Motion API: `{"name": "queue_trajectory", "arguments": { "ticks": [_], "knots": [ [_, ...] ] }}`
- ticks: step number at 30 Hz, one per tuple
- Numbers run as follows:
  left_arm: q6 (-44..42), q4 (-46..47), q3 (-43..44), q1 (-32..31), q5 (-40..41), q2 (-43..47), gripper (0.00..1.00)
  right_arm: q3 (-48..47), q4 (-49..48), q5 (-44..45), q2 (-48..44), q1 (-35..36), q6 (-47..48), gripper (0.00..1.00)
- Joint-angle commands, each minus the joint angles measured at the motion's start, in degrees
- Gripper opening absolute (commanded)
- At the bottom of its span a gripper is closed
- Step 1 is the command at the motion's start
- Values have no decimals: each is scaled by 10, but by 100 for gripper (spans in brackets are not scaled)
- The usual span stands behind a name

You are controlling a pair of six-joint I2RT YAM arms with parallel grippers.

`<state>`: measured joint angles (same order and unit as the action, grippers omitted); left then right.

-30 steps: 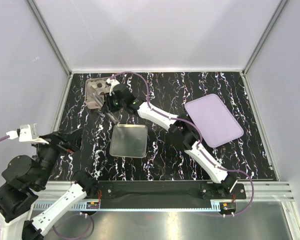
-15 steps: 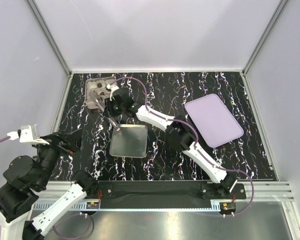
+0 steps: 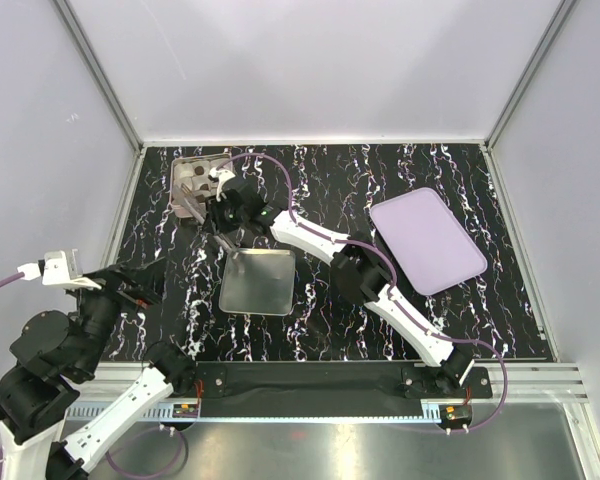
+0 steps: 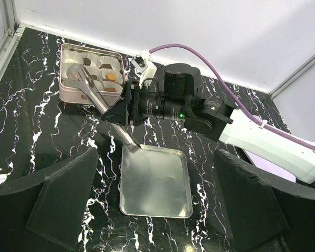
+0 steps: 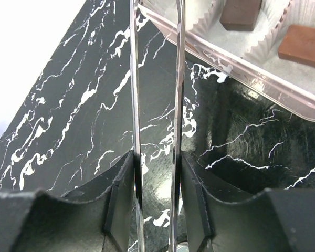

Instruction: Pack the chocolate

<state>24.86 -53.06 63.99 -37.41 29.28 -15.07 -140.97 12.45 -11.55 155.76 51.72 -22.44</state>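
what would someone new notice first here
The right gripper, reaching far across, clamps metal tongs over the pink box of chocolate in the far left corner. A silver tray lies in the middle, a lavender lid to its right.

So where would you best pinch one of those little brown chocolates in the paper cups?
Probably by two opposite flat sides, coming straight down. The chocolate is a small block sitting low in a fluted paper cup, whose walls block a sideways approach. The slim tongs held in the right tool look suited to slipping inside.
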Motion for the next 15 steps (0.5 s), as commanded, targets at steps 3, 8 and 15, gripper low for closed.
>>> {"name": "queue_trajectory", "arguments": {
  "ticks": [3,8,15],
  "knots": [
    [-9,23,-2,1,13,9,99,-38,-9,5,-1,7,15,44],
    [-7,22,-2,1,16,14,99,-42,-3,9,3,7,18,45],
    [-6,23,-2,1,15,12,99,-40,-5,19,-4,7,20,48]
  ]
}}
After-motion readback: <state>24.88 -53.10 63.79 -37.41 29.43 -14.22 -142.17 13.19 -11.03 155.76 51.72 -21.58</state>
